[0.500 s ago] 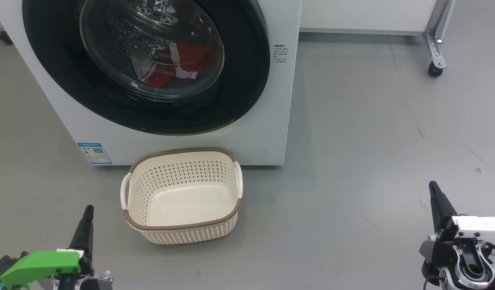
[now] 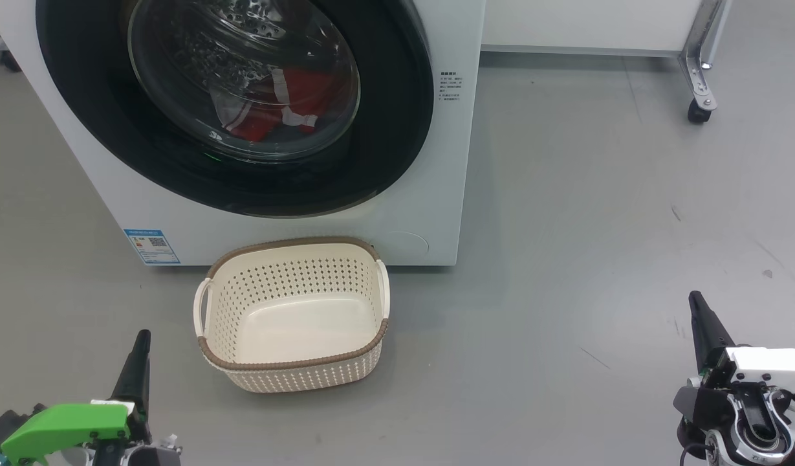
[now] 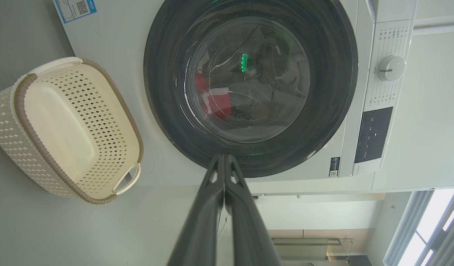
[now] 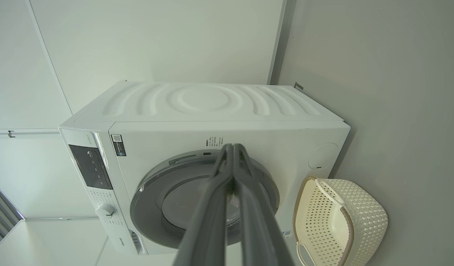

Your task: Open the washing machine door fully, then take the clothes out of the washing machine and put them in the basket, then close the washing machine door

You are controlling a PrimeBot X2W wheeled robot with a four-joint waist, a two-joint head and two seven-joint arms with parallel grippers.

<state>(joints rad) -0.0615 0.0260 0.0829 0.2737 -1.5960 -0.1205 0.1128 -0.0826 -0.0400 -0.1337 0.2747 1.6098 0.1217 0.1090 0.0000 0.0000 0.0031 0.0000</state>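
1 washing machine (image 2: 439, 213); 1 basket (image 2: 294, 378); L hand (image 2: 142, 336), R hand (image 2: 695, 298) both closed

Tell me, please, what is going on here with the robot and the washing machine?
Nothing is being handled yet. The washing machine door is shut, with the red clothes behind its glass. The empty basket stands on the floor just in front of the washing machine. The left gripper and right gripper are both shut, holding nothing, well short of the machine.
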